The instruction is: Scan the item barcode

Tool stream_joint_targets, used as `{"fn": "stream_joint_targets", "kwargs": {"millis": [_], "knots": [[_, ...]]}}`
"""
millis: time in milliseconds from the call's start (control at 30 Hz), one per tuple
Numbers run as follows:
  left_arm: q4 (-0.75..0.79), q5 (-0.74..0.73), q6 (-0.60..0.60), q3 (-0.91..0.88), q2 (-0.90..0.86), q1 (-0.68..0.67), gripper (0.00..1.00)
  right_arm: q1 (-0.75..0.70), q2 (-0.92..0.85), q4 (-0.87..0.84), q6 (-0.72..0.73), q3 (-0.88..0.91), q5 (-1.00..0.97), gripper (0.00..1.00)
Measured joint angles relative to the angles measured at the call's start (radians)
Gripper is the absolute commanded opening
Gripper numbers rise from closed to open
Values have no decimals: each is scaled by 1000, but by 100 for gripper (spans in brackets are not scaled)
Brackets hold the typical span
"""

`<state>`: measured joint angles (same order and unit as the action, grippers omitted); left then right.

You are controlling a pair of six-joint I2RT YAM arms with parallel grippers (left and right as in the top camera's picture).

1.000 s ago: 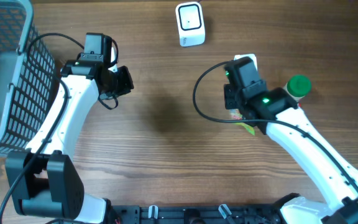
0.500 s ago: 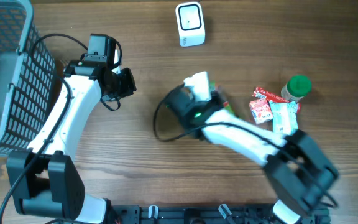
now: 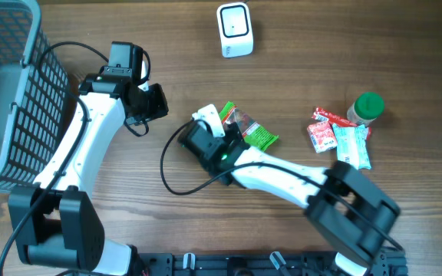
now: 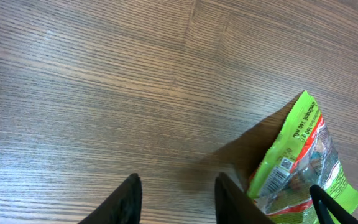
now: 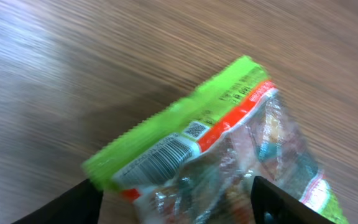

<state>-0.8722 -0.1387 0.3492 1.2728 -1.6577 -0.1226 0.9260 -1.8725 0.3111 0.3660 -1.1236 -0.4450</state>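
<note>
**Desk:** Where is the snack packet [image 3: 250, 133] lying as you are working toward the scan?

**Floor:** It is lying mid-table, and your right gripper [image 5: 176, 186] is hanging directly over it. The jaws are standing wide, one finger off the green edge of the packet and the other over the packet. Nothing is showing them pressing on it, so I am judging it loose on the wood rather than gripped. Contact at the green corner is too close to call.

**Desk:** And your other arm?

**Floor:** Your left gripper [image 4: 176, 190] is hovering near the packet, part-way open, with only bare tabletop between its fingers. The packet is lying off to that gripper's right, outside the gap.

**Desk:** Which way is the packet running?

**Floor:** Its long axis is slanting across the right gripper's opening. The green sealed edge is sitting by one finger, and the clear window end is trailing toward the other. The barcode [image 5: 157, 158] is facing up along that green edge.

**Desk:** So what is the coming move turning on?

**Floor:** The scanner [image 3: 234, 29] is standing at the far edge of the table, well apart from the packet. Your right arm is the nearer one. You are probably looking at a re-grip, then a carry forward with the barcode edge leading.
</note>
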Motion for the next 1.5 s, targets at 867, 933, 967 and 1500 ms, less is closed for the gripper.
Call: {"fn": "stream_joint_targets", "kwargs": {"millis": [867, 933, 967, 1500], "knots": [[171, -46, 60, -31, -134, -292, 11, -466, 134, 294, 72, 21, 759, 7], [185, -45, 61, -31, -177, -328, 11, -466, 67, 298, 87, 24, 800, 6], [185, -45, 61, -32, -183, -330, 11, -466, 53, 302, 87, 24, 808, 6], [169, -34, 64, -61, -237, -329, 14, -528, 40, 364, 76, 24, 848, 20]]}}
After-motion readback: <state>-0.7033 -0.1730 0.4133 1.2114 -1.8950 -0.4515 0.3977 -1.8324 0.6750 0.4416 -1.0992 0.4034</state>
